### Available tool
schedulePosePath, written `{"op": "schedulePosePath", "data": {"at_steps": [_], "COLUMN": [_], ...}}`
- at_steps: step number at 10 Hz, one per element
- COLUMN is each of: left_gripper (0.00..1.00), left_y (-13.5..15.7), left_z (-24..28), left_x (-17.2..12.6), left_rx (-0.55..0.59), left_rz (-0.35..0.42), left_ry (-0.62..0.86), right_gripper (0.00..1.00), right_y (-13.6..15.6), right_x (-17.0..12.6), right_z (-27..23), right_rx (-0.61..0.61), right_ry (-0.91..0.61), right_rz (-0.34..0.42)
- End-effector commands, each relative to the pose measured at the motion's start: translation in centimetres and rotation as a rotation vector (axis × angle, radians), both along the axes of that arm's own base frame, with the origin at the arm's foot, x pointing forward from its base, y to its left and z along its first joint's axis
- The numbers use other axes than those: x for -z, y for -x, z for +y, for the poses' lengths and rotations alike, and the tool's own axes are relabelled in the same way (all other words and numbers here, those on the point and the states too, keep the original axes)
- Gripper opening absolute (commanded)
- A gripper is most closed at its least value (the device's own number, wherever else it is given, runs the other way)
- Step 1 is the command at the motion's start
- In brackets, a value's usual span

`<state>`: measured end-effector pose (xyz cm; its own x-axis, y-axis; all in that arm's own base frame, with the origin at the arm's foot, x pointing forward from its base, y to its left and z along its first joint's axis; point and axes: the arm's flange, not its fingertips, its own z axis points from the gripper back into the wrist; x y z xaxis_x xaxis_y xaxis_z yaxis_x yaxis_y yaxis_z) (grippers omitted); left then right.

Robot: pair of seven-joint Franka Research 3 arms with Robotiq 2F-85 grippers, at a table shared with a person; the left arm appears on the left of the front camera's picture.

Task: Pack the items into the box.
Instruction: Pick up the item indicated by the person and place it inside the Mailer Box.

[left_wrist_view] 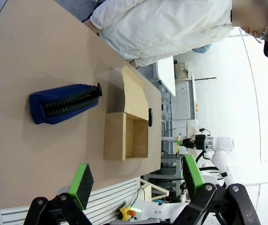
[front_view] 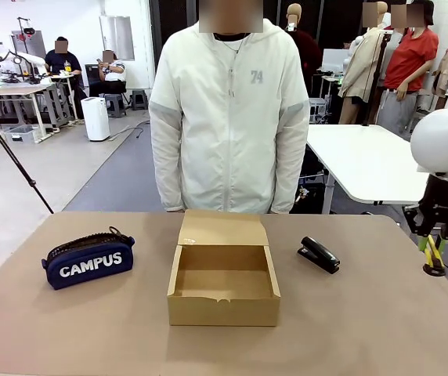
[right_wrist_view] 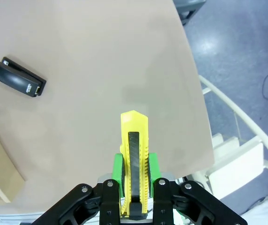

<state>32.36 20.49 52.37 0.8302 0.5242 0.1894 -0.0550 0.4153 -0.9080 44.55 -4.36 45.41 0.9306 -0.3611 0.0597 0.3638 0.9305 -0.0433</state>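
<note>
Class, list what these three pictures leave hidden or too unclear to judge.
- Front view: near floor of the box, behind its front wall.
- Front view: hands of the person, below the table edge.
- Left wrist view: the stapler, mostly behind the box.
- Left wrist view: print on the pouch, turned away.

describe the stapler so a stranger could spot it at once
Find the open cardboard box in the middle of the table. To its right, as the robot faces, lies the stapler. It is small, black and wedge-shaped, unlike the navy pouch left of the box.
</note>
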Motion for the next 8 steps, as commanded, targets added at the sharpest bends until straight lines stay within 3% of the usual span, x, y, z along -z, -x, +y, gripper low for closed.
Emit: {"op": "schedulePosePath", "data": {"at_steps": [1, 3, 4, 6, 8], "left_gripper": [1.0, 1.0, 1.0, 1.0, 1.0], "left_y": [0.1, 0.1, 0.1, 0.1, 0.1], "left_z": [0.1, 0.1, 0.1, 0.1, 0.1], "left_x": [-0.1, -0.1, -0.1, -0.1, -0.1], "left_rx": [0.009, 0.009, 0.009, 0.009, 0.009], "left_rz": [-0.005, -0.005, -0.005, -0.005, -0.005], "left_ry": [-0.008, -0.008, -0.008, -0.008, -0.008], "right_gripper": [0.0, 0.0, 0.0, 0.0, 0.0], "right_y": [0.3, -2.3, -3.6, -5.4, -4.7], "right_x": [-0.6, -2.5, -3.5, -4.6, -4.1], "right_z": [0.0, 6.0, 10.4, 20.3, 30.5], "right_rx": [0.001, -0.168, -0.328, -0.681, -1.148], "right_ry": [0.001, 0.045, 0.041, 0.021, 0.022], "right_rz": [-0.012, -0.092, -0.125, -0.162, -0.141]}}
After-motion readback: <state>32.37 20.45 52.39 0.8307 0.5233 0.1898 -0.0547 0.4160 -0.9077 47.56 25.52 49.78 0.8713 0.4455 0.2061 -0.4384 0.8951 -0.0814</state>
